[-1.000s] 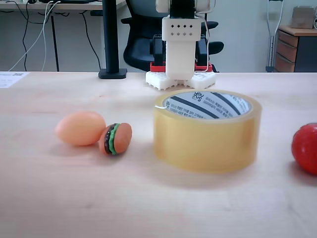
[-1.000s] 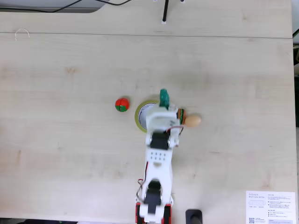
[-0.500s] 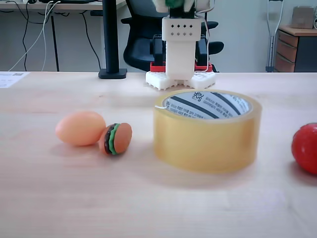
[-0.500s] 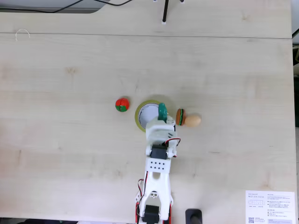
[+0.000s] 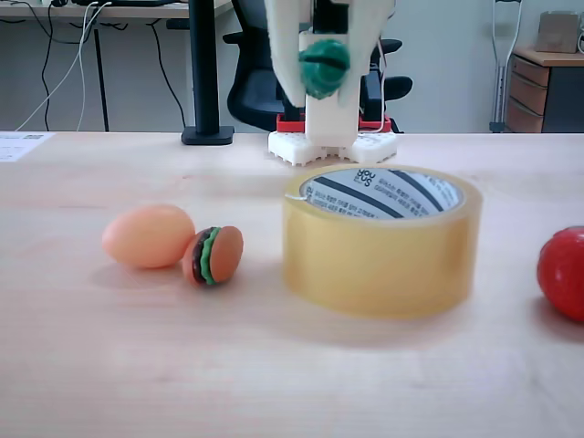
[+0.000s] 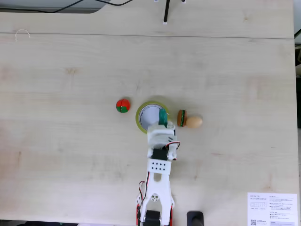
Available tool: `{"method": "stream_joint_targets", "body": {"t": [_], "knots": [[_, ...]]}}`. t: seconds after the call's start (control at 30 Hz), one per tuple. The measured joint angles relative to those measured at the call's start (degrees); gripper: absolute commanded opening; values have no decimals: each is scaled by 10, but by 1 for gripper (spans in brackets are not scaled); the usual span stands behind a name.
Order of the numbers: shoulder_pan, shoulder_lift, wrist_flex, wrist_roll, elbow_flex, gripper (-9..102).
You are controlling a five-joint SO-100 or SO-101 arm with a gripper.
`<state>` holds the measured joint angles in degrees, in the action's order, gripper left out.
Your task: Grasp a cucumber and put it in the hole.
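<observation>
The cucumber [image 5: 324, 67], a dark green glossy lump whose length is hidden end-on, sits clamped in the white hand [image 5: 324, 73] above the tape roll [image 5: 381, 242], over its rim beside the hole [image 6: 151, 115]; a toy burger [image 5: 213, 255] lies left of the roll in the low fixed view

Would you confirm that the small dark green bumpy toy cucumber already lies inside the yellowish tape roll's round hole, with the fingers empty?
Not quite: the small dark green bumpy toy cucumber is held in the fingers, raised above the yellowish translucent tape roll; its round hole is empty, as the table-level fixed view shows.
</observation>
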<state>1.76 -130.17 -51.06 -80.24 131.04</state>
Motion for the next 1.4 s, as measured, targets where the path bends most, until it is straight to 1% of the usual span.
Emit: {"method": "stream_joint_targets", "body": {"t": [0.13,0.43,0.77,0.8,0.83,0.87,0.93,1.03,1.07,1.17,1.23,1.4], "knots": [[-4,25,18,0,0,0],[-68,55,48,0,0,0],[-75,64,68,0,0,4],[-75,64,70,0,0,9],[-74,64,72,0,0,19],[-74,64,73,0,0,25],[-75,64,76,0,0,27],[-75,64,105,0,19,32],[-74,64,110,0,21,36],[-75,63,116,0,22,41],[-75,62,116,0,22,47],[-75,57,116,0,22,49]]}}
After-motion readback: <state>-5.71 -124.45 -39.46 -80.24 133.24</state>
